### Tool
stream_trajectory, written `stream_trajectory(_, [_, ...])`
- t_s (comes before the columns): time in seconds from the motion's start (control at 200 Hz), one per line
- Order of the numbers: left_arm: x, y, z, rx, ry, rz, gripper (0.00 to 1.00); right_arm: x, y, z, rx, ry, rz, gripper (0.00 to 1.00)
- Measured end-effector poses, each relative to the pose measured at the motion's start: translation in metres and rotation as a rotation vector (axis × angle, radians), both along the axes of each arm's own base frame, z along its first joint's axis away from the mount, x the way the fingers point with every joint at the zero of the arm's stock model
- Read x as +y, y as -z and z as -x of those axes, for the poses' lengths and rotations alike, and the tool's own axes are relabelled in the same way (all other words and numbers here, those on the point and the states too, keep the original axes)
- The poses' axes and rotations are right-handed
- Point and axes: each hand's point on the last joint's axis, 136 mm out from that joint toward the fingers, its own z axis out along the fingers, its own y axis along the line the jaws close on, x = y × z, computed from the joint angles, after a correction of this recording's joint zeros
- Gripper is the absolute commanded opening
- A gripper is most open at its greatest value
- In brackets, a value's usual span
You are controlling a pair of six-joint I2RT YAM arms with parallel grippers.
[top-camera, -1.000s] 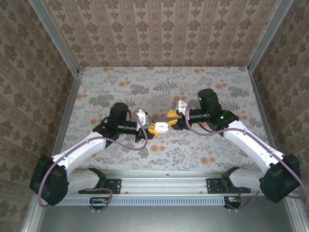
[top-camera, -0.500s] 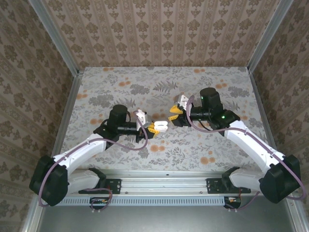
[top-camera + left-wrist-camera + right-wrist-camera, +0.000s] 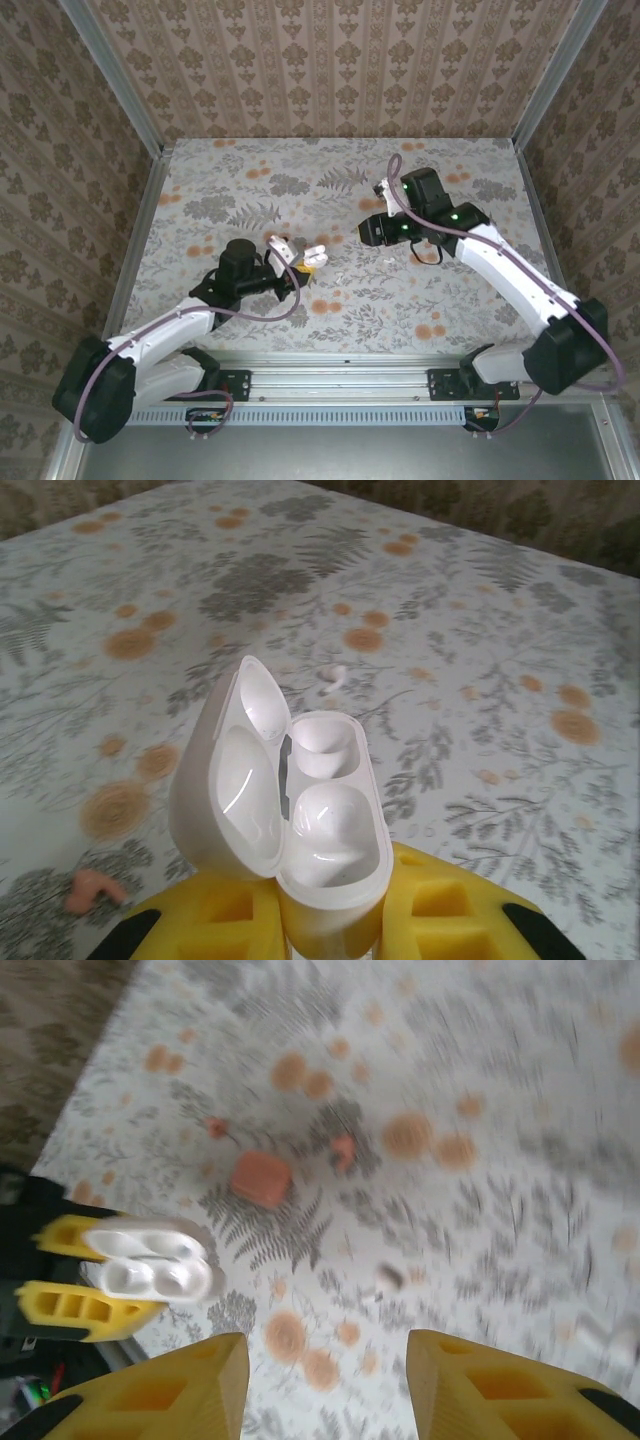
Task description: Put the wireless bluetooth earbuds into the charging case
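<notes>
Left tool [image 3: 296, 266] low around open case [image 3: 325, 820]

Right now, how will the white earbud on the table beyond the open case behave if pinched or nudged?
The white earbud looks tiny and glossy, so it would probably squirt out of an off-centre pinch. It seems very light: a nudge likely skids it across the flat table. Its uneven shape should stop long rolls.
</notes>
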Motion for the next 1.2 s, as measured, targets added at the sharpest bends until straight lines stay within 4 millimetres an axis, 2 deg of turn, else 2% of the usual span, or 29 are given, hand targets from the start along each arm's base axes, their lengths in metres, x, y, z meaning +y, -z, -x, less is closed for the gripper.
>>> stream_trajectory(0.18, [0.011, 0.013, -0.007, -0.011, -0.085, -0.038, 0.18, -0.004, 0.055, 0.014, 0.336, 0.188, 0.07, 0.44])
stream_trajectory(0.345, [0.016, 0.014, -0.012, -0.027, -0.128, -0.053, 0.18, 0.01, 0.081, 0.022, 0.492, 0.262, 0.125, 0.47])
stream_trajectory(0.51, [0.02, 0.009, -0.016, -0.049, -0.16, -0.052, 0.18, 0.025, 0.105, 0.015, 0.563, 0.287, 0.18, 0.45])
stream_trajectory(0.745, [0.026, 0.007, -0.016, -0.06, -0.19, -0.061, 0.18, 0.028, 0.14, 0.017, 0.652, 0.305, 0.261, 0.45])
stream_trajectory(1.02, [0.031, 0.009, -0.017, -0.062, -0.21, -0.071, 0.18, 0.049, 0.164, 0.021, 0.686, 0.259, 0.306, 0.42])
stream_trajectory(1.2, [0.031, 0.008, -0.017, -0.065, -0.213, -0.073, 0.18, 0.05, 0.177, 0.022, 0.706, 0.258, 0.327, 0.4])
